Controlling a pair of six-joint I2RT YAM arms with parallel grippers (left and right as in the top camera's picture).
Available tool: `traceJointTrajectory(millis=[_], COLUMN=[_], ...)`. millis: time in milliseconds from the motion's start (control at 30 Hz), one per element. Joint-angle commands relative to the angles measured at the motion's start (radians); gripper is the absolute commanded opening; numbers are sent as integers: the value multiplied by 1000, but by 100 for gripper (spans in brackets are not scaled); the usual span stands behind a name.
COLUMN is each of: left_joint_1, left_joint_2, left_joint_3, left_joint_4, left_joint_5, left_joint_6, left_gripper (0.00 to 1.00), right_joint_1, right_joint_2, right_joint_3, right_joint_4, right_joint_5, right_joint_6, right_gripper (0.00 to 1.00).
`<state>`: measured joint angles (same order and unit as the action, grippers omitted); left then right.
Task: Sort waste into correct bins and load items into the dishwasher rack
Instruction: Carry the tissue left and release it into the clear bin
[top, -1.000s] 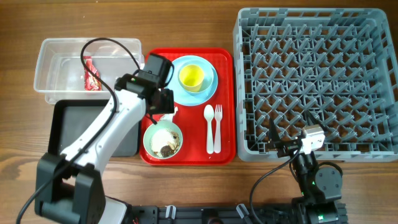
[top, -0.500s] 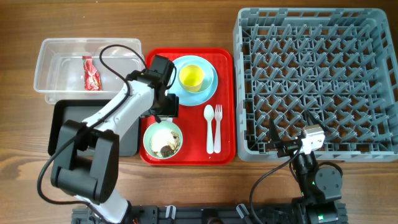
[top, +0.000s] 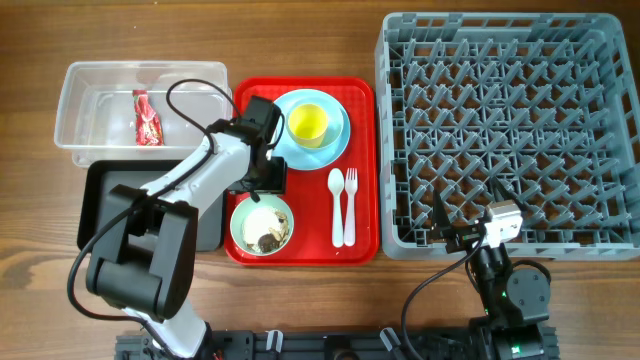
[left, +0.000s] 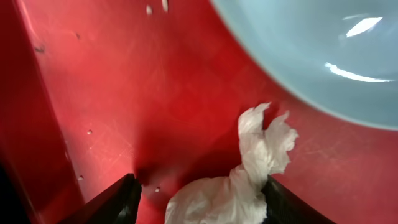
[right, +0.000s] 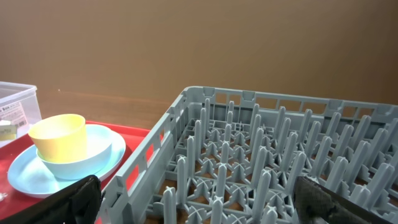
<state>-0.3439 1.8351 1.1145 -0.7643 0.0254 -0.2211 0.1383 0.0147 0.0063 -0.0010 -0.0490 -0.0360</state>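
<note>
You've got a red tray (left: 93, 93): glossy plastic w/ fine scuffs. Paper scrap (left: 255, 162) on it: white, crumpled, matt. Plate (left: 298, 50): smooth, shiny. Rack (top: 505, 130): grey matt plastic. Surface (top: 300, 40): wood grain, low sheen. Clear tub (top: 100, 125): see-thru plastic. Black tub (top: 100, 200): matt.

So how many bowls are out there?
2: a mint bowl with leftovers at the tray's near edge, and a pale blue bowl under the yellow cup on the plate.

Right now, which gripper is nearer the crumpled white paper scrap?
Left. The left gripper is open and straddles the paper scrap on the red tray; the right gripper sits far off at the near edge of the dishwasher rack.
</note>
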Motion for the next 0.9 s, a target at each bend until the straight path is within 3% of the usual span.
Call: traceJointTrajectory(millis=[0, 67, 233, 400, 700, 867], left_joint_1=[4, 4, 4, 4, 11, 86], left_joint_2=[13, 13, 13, 4, -51, -97], left_joint_3=[-19, -19, -11, 62, 166, 216], left_joint_4=[10, 18, 45, 27, -17, 11], left_joint_5=[11, 11, -3, -133, -168, -285], left_joint_6=[13, 13, 12, 11, 7, -23], left_gripper=[58, 49, 4, 4, 4, 4], right_joint_1=[-4, -4, -4, -4, -4, -4], right_joint_2=[-3, -3, -3, -3, -3, -3], right_joint_3=[-1, -1, -1, -1, -1, -1], right_joint_4=[3, 3, 3, 3, 3, 3], right_joint_5=[-11, -11, -11, -11, -11, -11], right_joint_6=[-10, -10, -10, -10, -10, -10], right_gripper=[100, 100, 100, 100, 100, 100])
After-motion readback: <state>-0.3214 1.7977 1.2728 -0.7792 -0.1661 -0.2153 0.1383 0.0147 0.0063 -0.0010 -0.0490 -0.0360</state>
